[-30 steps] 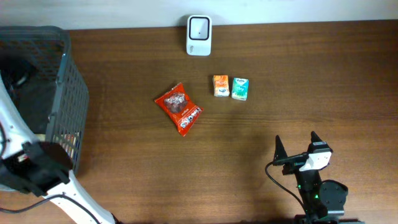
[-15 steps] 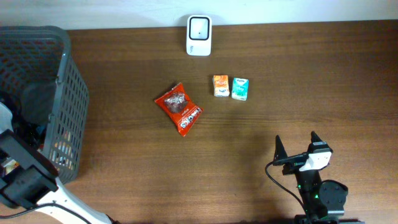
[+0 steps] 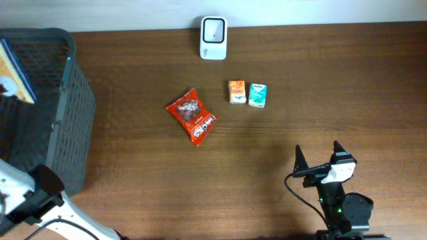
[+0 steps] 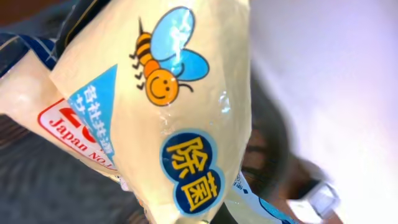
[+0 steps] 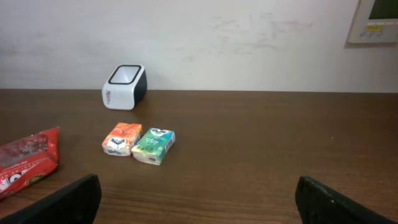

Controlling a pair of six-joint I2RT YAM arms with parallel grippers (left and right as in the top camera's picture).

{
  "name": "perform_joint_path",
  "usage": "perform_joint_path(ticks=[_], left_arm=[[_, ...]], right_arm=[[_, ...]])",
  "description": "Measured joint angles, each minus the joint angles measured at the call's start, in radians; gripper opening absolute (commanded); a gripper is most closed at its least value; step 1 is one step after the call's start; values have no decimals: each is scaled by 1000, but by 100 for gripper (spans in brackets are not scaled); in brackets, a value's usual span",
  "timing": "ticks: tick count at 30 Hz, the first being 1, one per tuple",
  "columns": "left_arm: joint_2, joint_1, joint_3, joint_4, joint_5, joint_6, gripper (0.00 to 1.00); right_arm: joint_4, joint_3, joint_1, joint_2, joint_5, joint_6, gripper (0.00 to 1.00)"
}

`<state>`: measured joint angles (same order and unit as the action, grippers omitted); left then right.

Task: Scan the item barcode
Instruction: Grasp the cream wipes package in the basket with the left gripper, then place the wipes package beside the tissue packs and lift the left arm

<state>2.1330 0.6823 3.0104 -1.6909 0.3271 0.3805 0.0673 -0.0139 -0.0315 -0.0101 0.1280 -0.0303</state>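
Observation:
A pale yellow packet (image 4: 180,106) with a bee picture and blue labels fills the left wrist view, pressed close to the camera. From overhead it (image 3: 15,70) hangs over the grey basket (image 3: 70,100) at the far left. My left gripper is shut on this packet, its fingers hidden behind it. The white barcode scanner (image 3: 213,29) stands at the table's back edge, also seen in the right wrist view (image 5: 124,86). My right gripper (image 3: 320,155) rests near the front right, open with nothing between its fingers (image 5: 68,202).
A red snack packet (image 3: 192,117) lies mid-table. An orange tissue pack (image 3: 236,91) and a teal tissue pack (image 3: 257,95) lie side by side in front of the scanner. Part of the left arm shows at the lower left, beside the basket.
The left gripper has shut on the yellow packet inside the basket and lifted it up above the basket. The right arm has not moved.

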Motion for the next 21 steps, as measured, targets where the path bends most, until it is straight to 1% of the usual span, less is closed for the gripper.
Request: perform_joint_path(ticks=[1, 2, 3, 4, 6, 7, 9, 10, 11, 12, 14, 15, 16, 17, 18, 20, 21], left_arm=[[-15, -24, 29, -2, 63, -41, 0], [-35, -81, 46, 0, 132, -90, 0], [-55, -168, 53, 0, 193, -130, 0], [-61, -254, 55, 1, 220, -152, 0], [-69, -491, -10, 4, 202, -184, 0], [-70, -581, -69, 6, 159, -191, 0], [-70, -822, -335, 18, 19, -204, 0], [-87, -886, -481, 101, -7, -205, 0], [-92, -993, -697, 243, -34, -206, 0], [-74, -1086, -867, 364, -44, -205, 0], [-48, -1215, -1126, 621, -60, -205, 1], [-44, -1255, -1199, 708, -94, -205, 8], [-45, -1286, -1248, 776, -165, -205, 17], [-45, -1310, -1278, 830, -244, -206, 29], [-45, -1324, -1294, 870, -296, -204, 65], [-46, -1350, -1307, 937, -377, -206, 75], [-46, -1352, -1308, 945, -390, -204, 77]], right_arm=[[0, 0, 0, 0, 0, 0, 98], [0, 0, 0, 0, 0, 0, 99], [0, 0, 0, 0, 0, 0, 98], [0, 0, 0, 0, 0, 0, 98], [0, 0, 0, 0, 0, 0, 98], [0, 0, 0, -1, 0, 0, 98], [0, 0, 0, 0, 0, 0, 98], [0, 0, 0, -1, 0, 0, 99], [0, 0, 0, -1, 0, 0, 98], [0, 0, 0, -1, 0, 0, 98], [0, 0, 0, 1, 0, 0, 98], [0, 0, 0, -1, 0, 0, 98], [0, 0, 0, 0, 0, 0, 98], [0, 0, 0, 0, 0, 0, 98], [0, 0, 0, 0, 0, 0, 99], [0, 0, 0, 0, 0, 0, 99], [0, 0, 0, 0, 0, 0, 99]])
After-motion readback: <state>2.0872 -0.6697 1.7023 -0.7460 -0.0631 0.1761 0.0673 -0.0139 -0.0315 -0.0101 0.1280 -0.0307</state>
